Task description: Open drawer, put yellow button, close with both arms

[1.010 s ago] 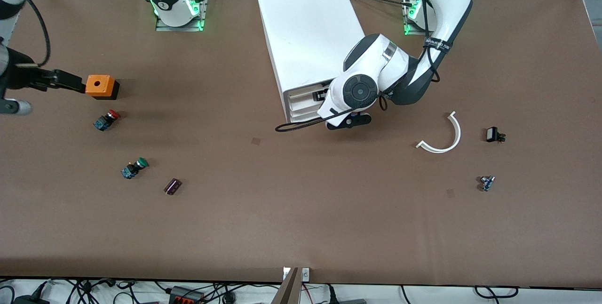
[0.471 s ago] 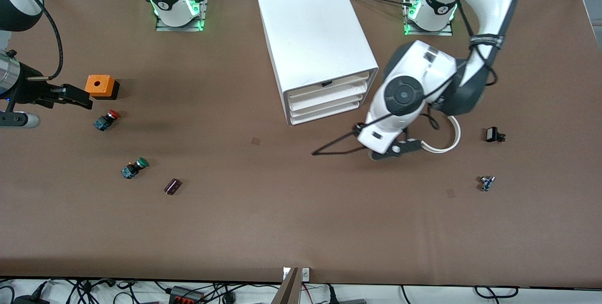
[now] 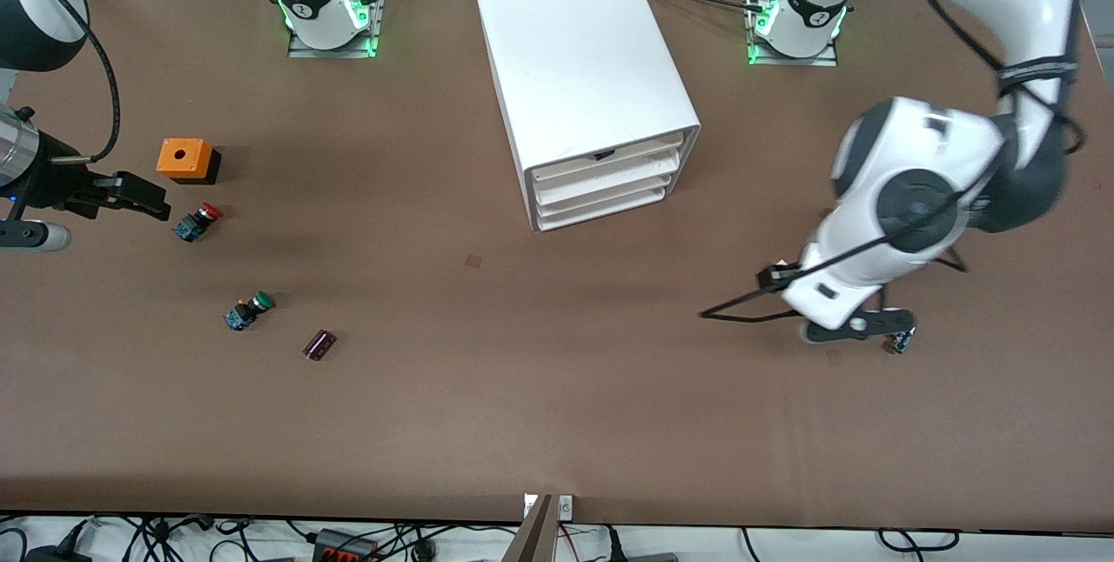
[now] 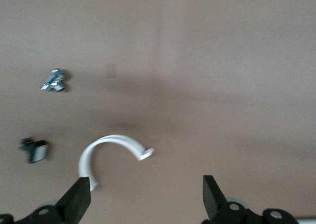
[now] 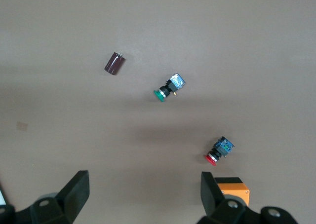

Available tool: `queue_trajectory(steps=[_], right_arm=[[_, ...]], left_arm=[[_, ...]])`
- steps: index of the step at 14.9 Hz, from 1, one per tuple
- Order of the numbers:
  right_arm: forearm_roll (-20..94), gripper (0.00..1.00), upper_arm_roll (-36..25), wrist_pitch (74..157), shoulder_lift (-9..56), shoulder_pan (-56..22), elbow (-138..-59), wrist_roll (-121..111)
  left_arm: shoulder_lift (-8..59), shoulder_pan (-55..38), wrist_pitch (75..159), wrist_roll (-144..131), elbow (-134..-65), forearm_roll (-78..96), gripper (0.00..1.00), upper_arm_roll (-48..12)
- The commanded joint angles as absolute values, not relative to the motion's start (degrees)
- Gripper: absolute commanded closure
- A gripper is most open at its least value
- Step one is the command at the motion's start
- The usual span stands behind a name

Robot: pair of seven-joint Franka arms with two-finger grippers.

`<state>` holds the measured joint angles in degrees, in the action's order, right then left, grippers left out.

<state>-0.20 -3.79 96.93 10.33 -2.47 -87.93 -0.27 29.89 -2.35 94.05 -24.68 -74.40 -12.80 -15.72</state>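
While the drawer (image 3: 605, 155) sits shut atop the cabinet (image 3: 574, 49) mid-table, the left gripper (image 4: 145, 189) hangs spread over the white arc (image 4: 106, 150). The right gripper (image 5: 143, 184) is spread by the orange box (image 3: 184, 159), and broad table (image 3: 557, 423) stretches nearer the camera.

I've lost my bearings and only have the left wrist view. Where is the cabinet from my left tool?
Observer: The cabinet stands mid-table between the two bases. Your open left tool hangs toward the left arm's end of the table.
Operator: Its top drawer?
Observer: The drawer looks pushed in, like the three below it.
Operator: And the right tool?
Observer: The right tool hangs open beside the red-capped switch.
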Motion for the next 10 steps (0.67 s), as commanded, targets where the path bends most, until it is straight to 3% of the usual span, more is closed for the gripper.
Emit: queue_trajectory(steps=[1,4,8,10], right_arm=[[-0.09,0.0,-3.69,96.86,9.49,-2.55,-87.98,-0.35],[-0.35,0.0,-3.69,97.03,8.7,-2.72,-87.63,-0.7],[-0.61,0.0,-3.69,92.55,6.42,-2.72,-87.89,-0.7],[-0.88,0.0,-3.78,92.72,4.84,-2.72,-89.55,-0.7]], left_arm=[[26.56,-1.76,87.12,-15.95,-72.43,-13.01,0.0,-16.35],[20.33,-0.19,85.44,-9.43,-75.13,-11.0,0.0,-15.56],[10.48,-1.23,86.13,4.45,-84.79,1.56,0.0,-4.33],[4.77,-1.23,91.37,3.97,-91.81,1.32,0.0,-3.78]])
